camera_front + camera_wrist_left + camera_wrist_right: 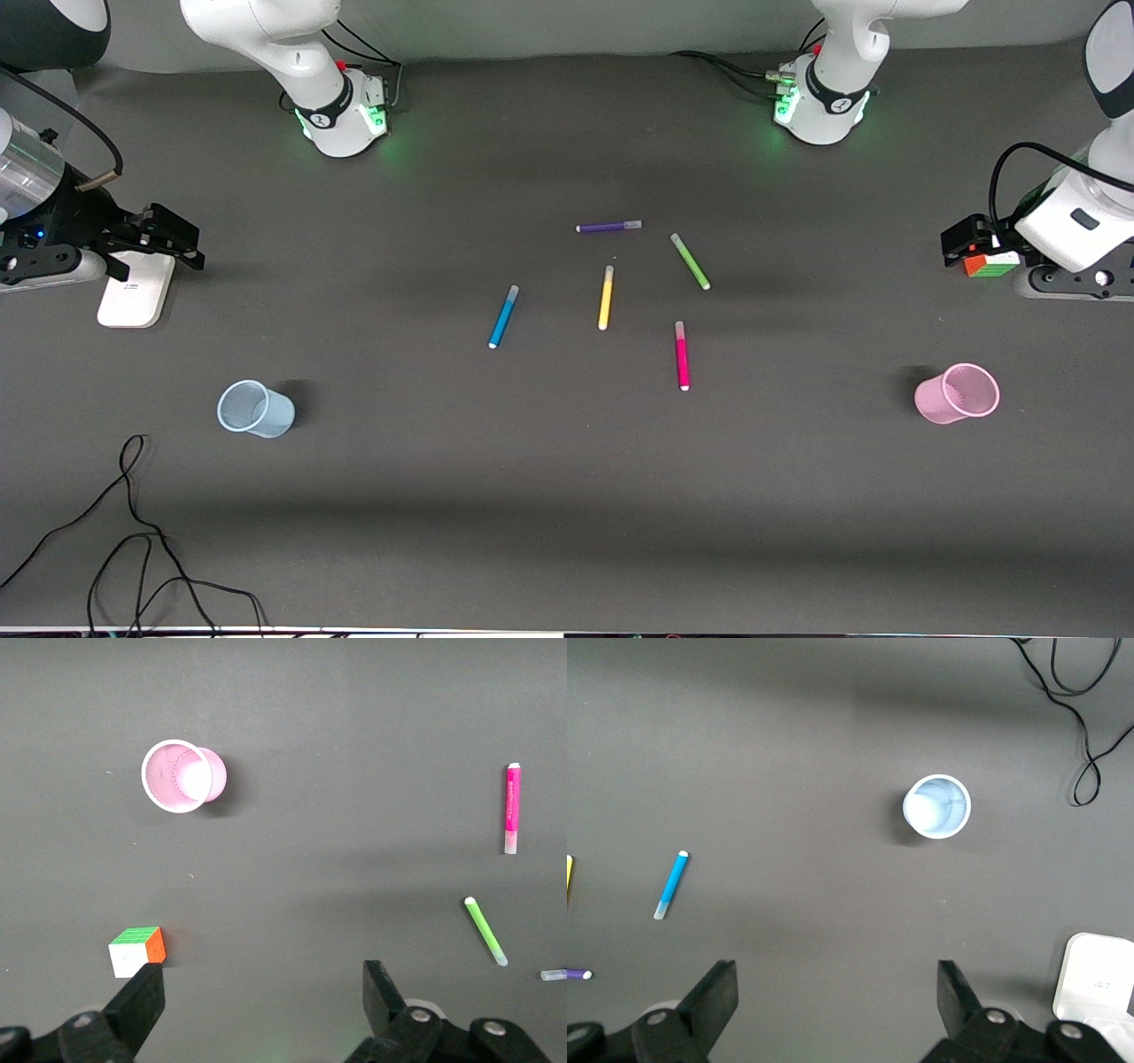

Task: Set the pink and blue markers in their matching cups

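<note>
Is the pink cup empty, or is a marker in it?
Empty: the pink cup shows only its bare bottom, and the pink marker lies on the table.

markers: 5 — pink marker [682, 355], blue marker [503, 316], purple marker [609, 227], yellow marker [606, 298], green marker [690, 261] | cups: 2 — pink cup [958, 393], blue cup [256, 409]

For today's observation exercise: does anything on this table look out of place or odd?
A multicoloured puzzle cube under the left end effector and a white device below the right end effector don't belong with the markers. Both cups stand upright; nothing is spilled.
</note>
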Available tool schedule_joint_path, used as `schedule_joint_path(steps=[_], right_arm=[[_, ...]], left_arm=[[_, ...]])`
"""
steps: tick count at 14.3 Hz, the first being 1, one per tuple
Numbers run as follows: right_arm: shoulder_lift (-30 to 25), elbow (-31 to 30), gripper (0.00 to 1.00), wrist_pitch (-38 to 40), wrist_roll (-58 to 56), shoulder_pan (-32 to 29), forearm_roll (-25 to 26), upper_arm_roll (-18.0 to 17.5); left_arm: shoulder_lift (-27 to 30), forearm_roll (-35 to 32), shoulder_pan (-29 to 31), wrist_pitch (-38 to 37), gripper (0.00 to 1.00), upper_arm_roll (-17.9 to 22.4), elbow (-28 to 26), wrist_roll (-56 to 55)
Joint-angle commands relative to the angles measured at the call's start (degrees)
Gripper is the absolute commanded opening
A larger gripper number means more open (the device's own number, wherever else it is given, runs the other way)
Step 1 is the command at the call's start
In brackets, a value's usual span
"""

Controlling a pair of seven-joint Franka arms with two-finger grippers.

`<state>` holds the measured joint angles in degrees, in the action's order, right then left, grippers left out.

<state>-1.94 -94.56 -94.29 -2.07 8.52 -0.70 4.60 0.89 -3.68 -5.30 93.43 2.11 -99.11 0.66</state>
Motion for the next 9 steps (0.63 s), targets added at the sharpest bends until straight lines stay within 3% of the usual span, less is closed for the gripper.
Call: schedule_joint_path(steps=[1, 9], right_arm=[[0.27, 0.6, 1.0, 1.29, -0.65, -0.43, 1.14, -0.29], [2.02, 0.95, 1.0, 2.26, -0.65, -0.08, 1.31, -0.47]], left_arm=[[-0.45, 0.16, -0.59, -0.96, 1.0, 0.61, 1.2, 0.74], [-0.45, 0.25, -0.59, -1.23, 1.0, 0.61, 1.12, 0.74]])
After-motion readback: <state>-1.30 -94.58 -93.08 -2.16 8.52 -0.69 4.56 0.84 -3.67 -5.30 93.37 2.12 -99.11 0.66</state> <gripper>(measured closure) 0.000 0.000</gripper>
